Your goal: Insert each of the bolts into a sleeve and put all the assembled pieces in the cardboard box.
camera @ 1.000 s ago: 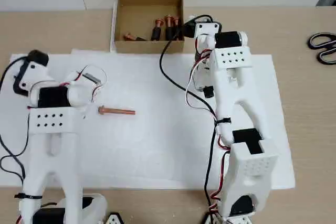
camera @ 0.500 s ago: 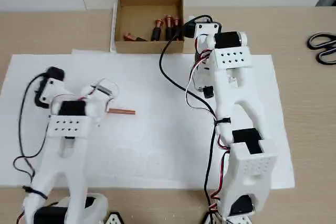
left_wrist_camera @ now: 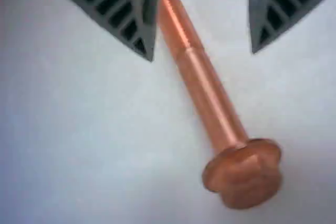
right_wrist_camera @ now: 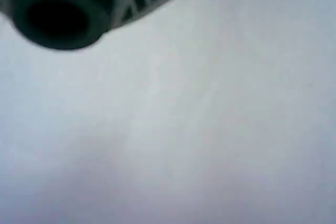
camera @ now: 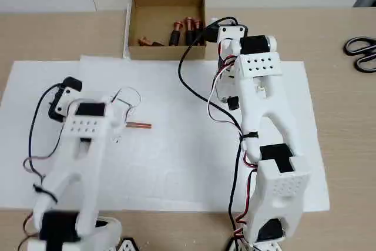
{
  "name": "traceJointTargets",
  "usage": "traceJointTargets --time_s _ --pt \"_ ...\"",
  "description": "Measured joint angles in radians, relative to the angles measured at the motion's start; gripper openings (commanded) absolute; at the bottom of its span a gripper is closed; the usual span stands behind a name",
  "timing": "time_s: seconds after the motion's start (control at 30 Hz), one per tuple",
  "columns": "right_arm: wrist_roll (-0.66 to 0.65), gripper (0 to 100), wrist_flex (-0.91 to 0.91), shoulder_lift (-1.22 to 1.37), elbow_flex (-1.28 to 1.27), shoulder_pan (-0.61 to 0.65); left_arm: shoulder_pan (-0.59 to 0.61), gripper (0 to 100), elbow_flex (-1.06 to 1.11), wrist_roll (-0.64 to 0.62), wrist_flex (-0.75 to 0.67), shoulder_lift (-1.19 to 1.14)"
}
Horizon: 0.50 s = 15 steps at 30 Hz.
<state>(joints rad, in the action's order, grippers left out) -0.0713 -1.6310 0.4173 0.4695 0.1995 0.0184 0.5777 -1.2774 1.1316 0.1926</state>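
Note:
A copper bolt (left_wrist_camera: 210, 95) lies flat on the white sheet (camera: 176, 163); its threaded end (camera: 141, 125) sticks out from under my left arm. My left gripper (left_wrist_camera: 202, 48) hangs open just above it, and the bolt's tip sits between the two grey fingers, close to one of them. My right gripper (camera: 230, 97) is beneath its arm near the cardboard box (camera: 136, 27), shut on a black sleeve (right_wrist_camera: 58, 17) whose open end faces the wrist camera. Several assembled pieces (camera: 187, 30) lie in the box.
Scissors (camera: 361, 51) lie at the table's far right edge. Black and red cables (camera: 194, 80) loop from the right arm over the sheet between the arms. The box stands at the sheet's far edge.
My left arm has swung right and come down over the bolt, now covering its head end. The right arm has not moved.

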Motion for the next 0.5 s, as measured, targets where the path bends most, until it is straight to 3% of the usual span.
traceJointTargets --time_s 0.17,0.5 --pt "0.0 2.0 0.0 0.0 0.0 0.0 0.0 11 -0.161 0.002 0.12 -0.129" --pt "0.0 2.0 0.0 0.0 0.0 0.0 0.0 11 -0.186 0.002 0.1 -0.224"
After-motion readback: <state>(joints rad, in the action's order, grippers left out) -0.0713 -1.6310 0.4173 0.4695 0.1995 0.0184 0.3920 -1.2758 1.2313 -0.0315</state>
